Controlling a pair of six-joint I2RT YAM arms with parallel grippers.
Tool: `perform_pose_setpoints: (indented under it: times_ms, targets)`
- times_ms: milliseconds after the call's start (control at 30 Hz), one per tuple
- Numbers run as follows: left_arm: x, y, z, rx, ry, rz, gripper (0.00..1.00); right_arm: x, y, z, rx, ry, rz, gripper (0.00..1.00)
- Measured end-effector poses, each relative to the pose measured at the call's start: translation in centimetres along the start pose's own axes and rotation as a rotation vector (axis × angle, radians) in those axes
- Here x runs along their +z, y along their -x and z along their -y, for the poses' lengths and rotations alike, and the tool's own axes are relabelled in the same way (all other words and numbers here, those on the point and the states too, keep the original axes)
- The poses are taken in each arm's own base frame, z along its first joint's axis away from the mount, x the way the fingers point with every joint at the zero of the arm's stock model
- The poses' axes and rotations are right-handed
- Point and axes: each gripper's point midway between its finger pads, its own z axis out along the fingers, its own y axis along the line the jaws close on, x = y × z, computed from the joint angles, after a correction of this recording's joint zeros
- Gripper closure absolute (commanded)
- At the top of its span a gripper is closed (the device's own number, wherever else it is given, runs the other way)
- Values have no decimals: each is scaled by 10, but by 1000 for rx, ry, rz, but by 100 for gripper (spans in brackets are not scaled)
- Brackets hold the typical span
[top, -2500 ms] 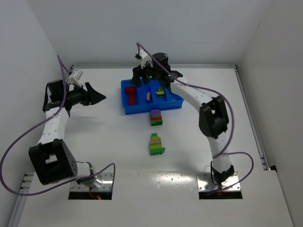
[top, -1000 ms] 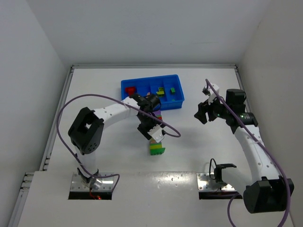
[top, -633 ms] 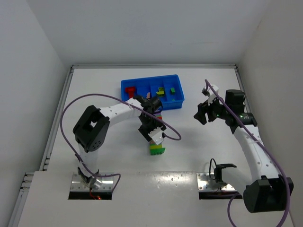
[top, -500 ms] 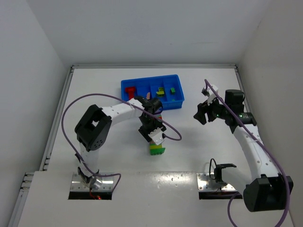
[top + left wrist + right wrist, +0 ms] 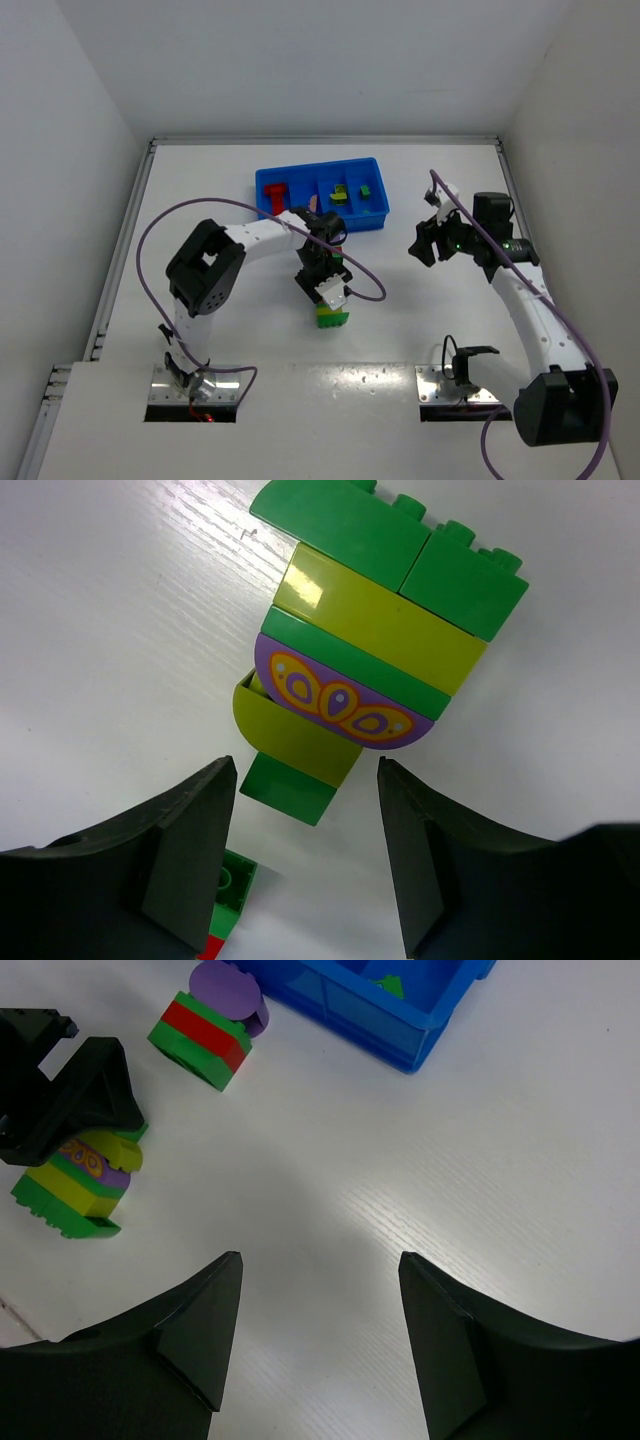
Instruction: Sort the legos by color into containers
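A lego stack (image 5: pixel 375 650) of green, yellow-green and patterned purple bricks lies on the table; it also shows in the top view (image 5: pixel 331 316). My left gripper (image 5: pixel 305 768) is open, its jaws standing either side of the stack's small green end brick without touching it; in the top view the left gripper (image 5: pixel 326 297) sits just above the stack. A second stack (image 5: pixel 207 1022), purple, red and green, lies near the blue tray (image 5: pixel 268 226). The tray holds a red brick (image 5: pixel 277 192) and a green brick (image 5: pixel 366 188). My right gripper (image 5: pixel 320 1260) is open and empty, off to the right (image 5: pixel 424 241).
The left arm's purple cable (image 5: pixel 150 230) loops over the left of the table. Grey walls close in the table at the back and both sides. In the right wrist view the black left gripper (image 5: pixel 60 1095) stands beside the near stack (image 5: pixel 75 1185).
The left arm has swung from the far left to over the near stack, edging closer in the last second. The right arm has left the tray for the right side.
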Motion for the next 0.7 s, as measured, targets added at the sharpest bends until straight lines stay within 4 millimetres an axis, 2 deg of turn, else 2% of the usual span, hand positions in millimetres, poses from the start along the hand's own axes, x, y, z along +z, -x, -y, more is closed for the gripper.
perform_pose_setpoints:
  times_ms: [100, 133, 200, 233, 367, 467, 600, 700]
  targets:
    - [2, -1, -1, 2, 0, 0, 41, 1, -1, 0, 1, 1, -3, 35]
    - [2, -1, -1, 4, -1, 0, 49, 1, -1, 0, 2, 1, -3, 35]
    - [3, -2, -1, 5, 0, 0, 55, 1, -2, 0, 2, 1, -3, 35]
    - [3, -2, -1, 4, -1, 0, 63, 1, -2, 0, 2, 1, -3, 35]
    - [3, -2, -2, -8, 5, 2, 84, 1, -2, 0, 2, 1, -4, 35]
    - [4, -1, -2, -55, 25, 5, 93, 2, -4, 0, 5, 3, -8, 35]
    - [3, 4, 2, -211, 85, 46, 97, 3, -3, -6, 29, 32, 4, 36]
    - [-5, 11, 12, -363, 146, 100, 99, 10, -1, -17, 81, 94, 13, 38]
